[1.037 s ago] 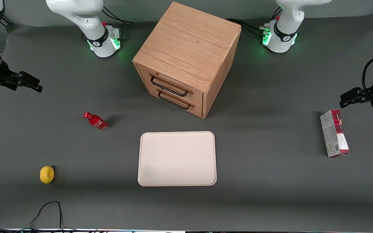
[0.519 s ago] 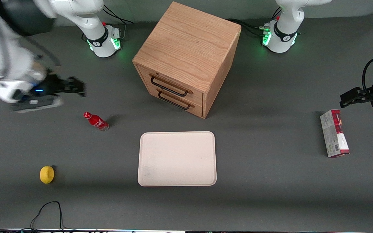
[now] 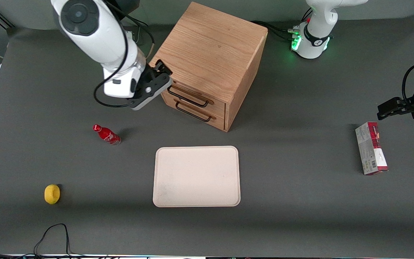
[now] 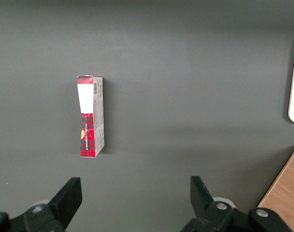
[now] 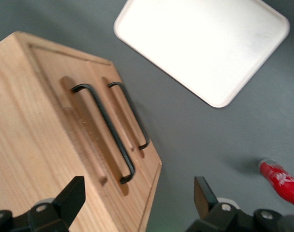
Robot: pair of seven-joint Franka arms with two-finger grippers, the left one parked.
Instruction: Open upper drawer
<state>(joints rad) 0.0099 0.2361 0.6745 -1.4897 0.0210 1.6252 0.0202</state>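
The upper drawer [image 3: 192, 94] is seen closed, flush with the front of the wooden cabinet [image 3: 210, 50], which stands in the middle of the counter [image 3: 300, 201]. Its black bar handle [image 3: 187, 96] runs along the drawer front, just above the handle of the lower drawer [image 3: 195, 112].

The gripper [image 3: 161, 69] is held at the cabinet's corner, at the working arm's end of the upper handle, well above the wood and not seen touching the handle. Its fingers [image 5: 72, 195] are spread wide apart and nothing is held between them. They are probably kept spread so that the bar can be slipped between them. In the right wrist view both handles [image 5: 105, 130] are looked at from above, so the gripper seems to be lined up for a reach. The drawer has not been pulled yet, so the task looks to be at its start.

Farther out, a red bottle [image 3: 106, 134] stands on the counter toward the working arm's end, nearer the front camera than the gripper. A pale tray [image 3: 196, 176] lies in front of the cabinet, and it may be passed over when the drawer is pulled out. A small yellow thing [image 3: 52, 194] sits nearer the camera than the bottle. A red and white box [image 3: 371, 148] lies toward the parked arm's end.
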